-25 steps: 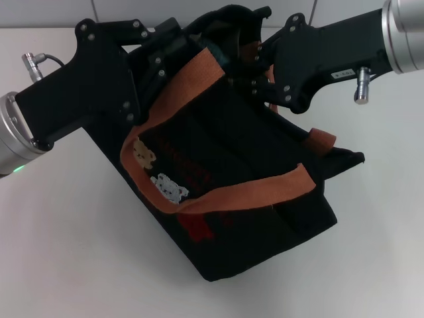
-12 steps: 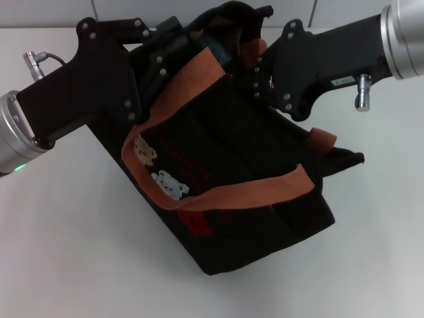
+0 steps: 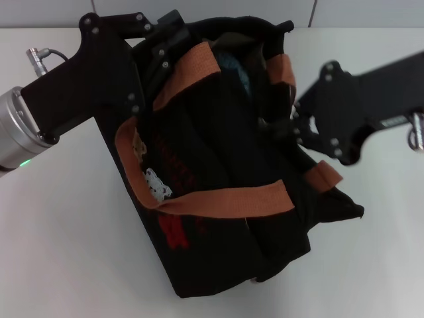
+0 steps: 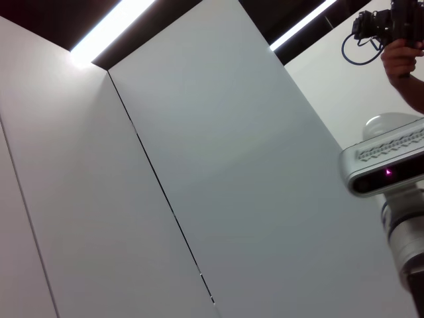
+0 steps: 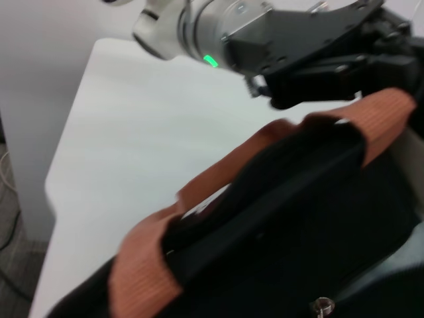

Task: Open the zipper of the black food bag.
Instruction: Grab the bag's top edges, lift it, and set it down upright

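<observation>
Head view: the black food bag lies tilted on the white tabletop. The left hand grips its far top corner. The right hand presses against the rim; its grip cannot be told.

Right wrist view: the zipper pull shows, with an orange handle.

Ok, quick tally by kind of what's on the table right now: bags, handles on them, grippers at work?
Black food bag: 1
Orange-brown handles: 2
Grippers at the bag: 2, left gripper at its far corner, right gripper at its right rim
Total: 5
</observation>
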Available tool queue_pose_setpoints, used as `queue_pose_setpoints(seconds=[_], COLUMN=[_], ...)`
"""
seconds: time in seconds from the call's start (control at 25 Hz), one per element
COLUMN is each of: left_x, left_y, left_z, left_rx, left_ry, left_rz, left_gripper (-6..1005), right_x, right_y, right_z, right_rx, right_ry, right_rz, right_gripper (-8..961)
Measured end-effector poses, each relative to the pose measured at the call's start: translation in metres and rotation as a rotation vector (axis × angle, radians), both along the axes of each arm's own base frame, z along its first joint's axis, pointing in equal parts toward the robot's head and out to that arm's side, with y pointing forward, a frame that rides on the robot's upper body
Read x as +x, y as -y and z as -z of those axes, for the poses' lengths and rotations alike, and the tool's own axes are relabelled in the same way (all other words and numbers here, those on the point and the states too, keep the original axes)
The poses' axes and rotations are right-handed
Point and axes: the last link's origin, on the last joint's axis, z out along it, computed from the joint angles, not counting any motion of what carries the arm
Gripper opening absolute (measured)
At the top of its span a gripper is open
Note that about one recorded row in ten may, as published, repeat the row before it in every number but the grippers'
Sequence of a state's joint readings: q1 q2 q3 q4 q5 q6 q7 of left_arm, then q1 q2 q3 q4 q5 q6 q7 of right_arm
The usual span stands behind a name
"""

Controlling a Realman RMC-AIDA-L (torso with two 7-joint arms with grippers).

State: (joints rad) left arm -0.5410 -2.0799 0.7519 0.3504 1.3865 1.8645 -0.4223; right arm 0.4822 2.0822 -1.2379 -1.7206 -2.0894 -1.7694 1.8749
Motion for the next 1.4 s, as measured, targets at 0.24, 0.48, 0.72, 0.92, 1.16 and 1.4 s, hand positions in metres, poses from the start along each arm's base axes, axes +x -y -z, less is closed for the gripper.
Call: queue_pose_setpoints(seconds=[0.24, 0.48, 0.72, 0.92, 1.16, 1.4], left_x=[0.002, 0.002, 0.003, 0.005, 0.005, 0.005], left_y=[-0.002, -0.002, -0.003, -0.004, -0.004, -0.003], left_z=[0.002, 0.002, 0.002, 0.003, 0.003, 0.003], left_rx=[-0.008, -0.006, -0.005, -0.008, -0.009, -0.009], left_ry=[0.003, 0.004, 0.004, 0.002, 0.002, 0.002], left_rz=[-0.002, -0.004, 0.001, 0.008, 0.009, 0.008], left_gripper=[180, 186, 191, 195, 200, 206], right_x=[0.014, 0.032, 0.05, 0.063, 0.073, 0.103], right_y=[0.018, 0.035, 0.038, 0.029, 0.025, 0.028], right_z=[-0.007, -0.013, -0.021, -0.021, -0.044, -0.065], right_rx=[-0.031, -0.065, -0.067, -0.061, 0.009, 0.063], right_ry=[0.032, 0.057, 0.051, 0.044, -0.095, -0.149], right_rz=[0.033, 0.093, 0.196, 0.336, 0.392, 0.438], right_gripper=[-2, -2, -1, -2, 161, 379])
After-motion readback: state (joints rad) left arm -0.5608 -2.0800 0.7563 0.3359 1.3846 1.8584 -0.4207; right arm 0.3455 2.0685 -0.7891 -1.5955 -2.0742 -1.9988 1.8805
